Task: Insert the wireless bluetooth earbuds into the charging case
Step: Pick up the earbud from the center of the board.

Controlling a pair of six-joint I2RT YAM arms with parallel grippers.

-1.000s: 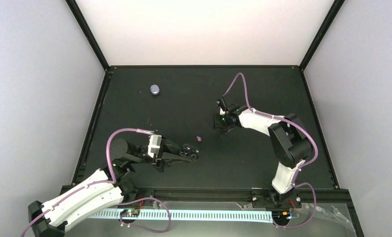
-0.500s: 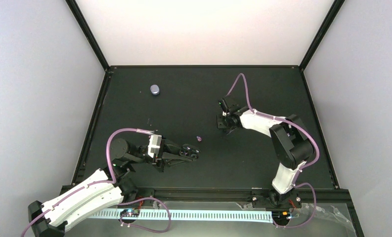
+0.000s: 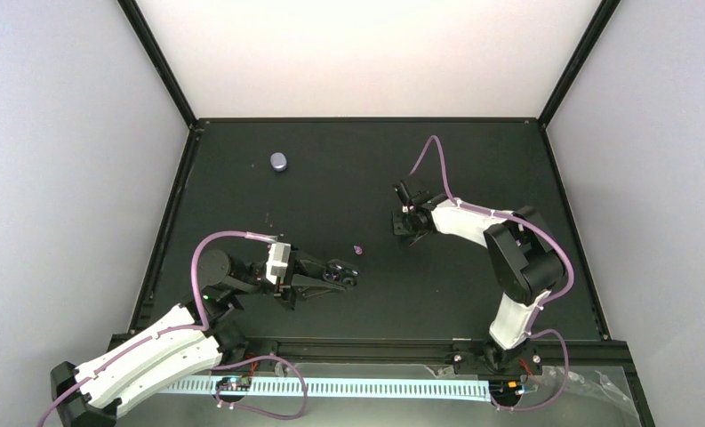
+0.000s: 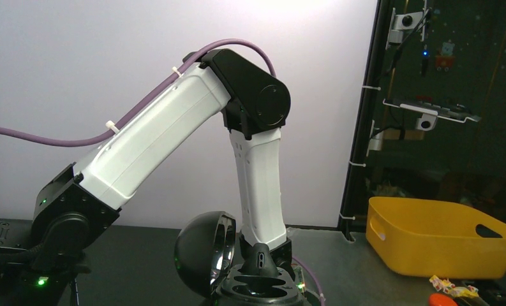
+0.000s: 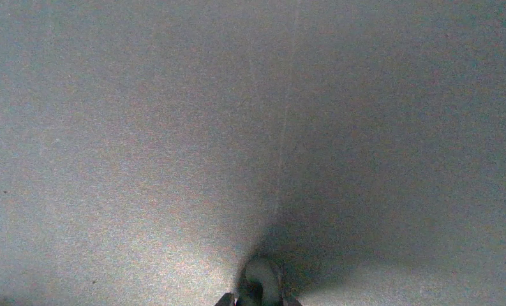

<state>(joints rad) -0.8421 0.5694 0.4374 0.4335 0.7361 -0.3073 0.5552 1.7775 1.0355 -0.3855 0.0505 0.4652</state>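
The left gripper [image 3: 341,276] is clamping the open charging case [image 4: 260,290]; farther right, the right gripper [image 3: 404,225] is straddling an earbud [image 5: 261,280], jaws narrowly apart, grip unclear.

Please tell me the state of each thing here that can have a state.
charging case: open, held by the left jaws
left jaws: shut on the charging case
earbud: loose on the table, outside the case
right jaws: down at the table, narrow around a small round thing; grip unclear
lilac pebble: lying alone on the table, untouched
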